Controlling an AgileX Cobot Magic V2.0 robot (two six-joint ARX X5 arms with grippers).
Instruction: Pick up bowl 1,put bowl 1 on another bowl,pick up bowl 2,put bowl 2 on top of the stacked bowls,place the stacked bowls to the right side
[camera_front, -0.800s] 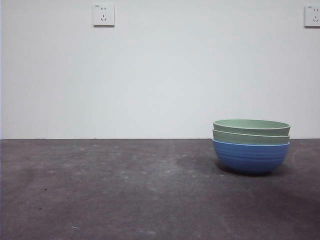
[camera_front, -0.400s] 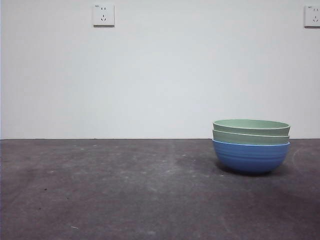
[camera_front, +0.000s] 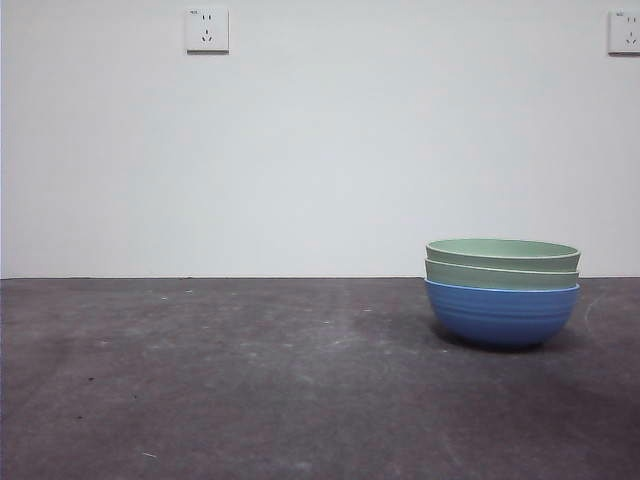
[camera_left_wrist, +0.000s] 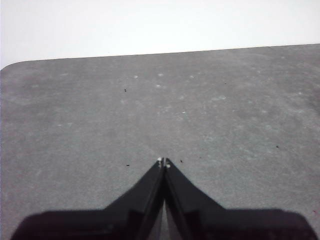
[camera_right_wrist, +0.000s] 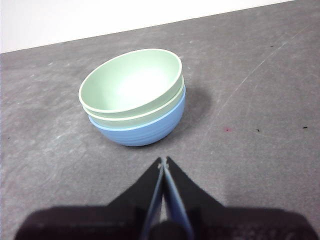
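Note:
The stacked bowls stand on the right of the dark table in the front view: the blue ribbed bowl (camera_front: 501, 314) at the bottom, a sage-green bowl (camera_front: 501, 275) nested in it and a second sage-green bowl (camera_front: 502, 252) on top. The right wrist view shows the same stack, the top green bowl (camera_right_wrist: 131, 80) over the blue bowl (camera_right_wrist: 145, 130). My right gripper (camera_right_wrist: 163, 161) is shut and empty, a short way back from the stack. My left gripper (camera_left_wrist: 163, 162) is shut over bare table, with no bowl near it. Neither arm shows in the front view.
A white wall rises behind the grey table (camera_front: 250, 380). Two wall sockets (camera_front: 207, 30) (camera_front: 624, 33) sit high up. The table's far edge and a rounded corner (camera_left_wrist: 15, 65) show in the left wrist view.

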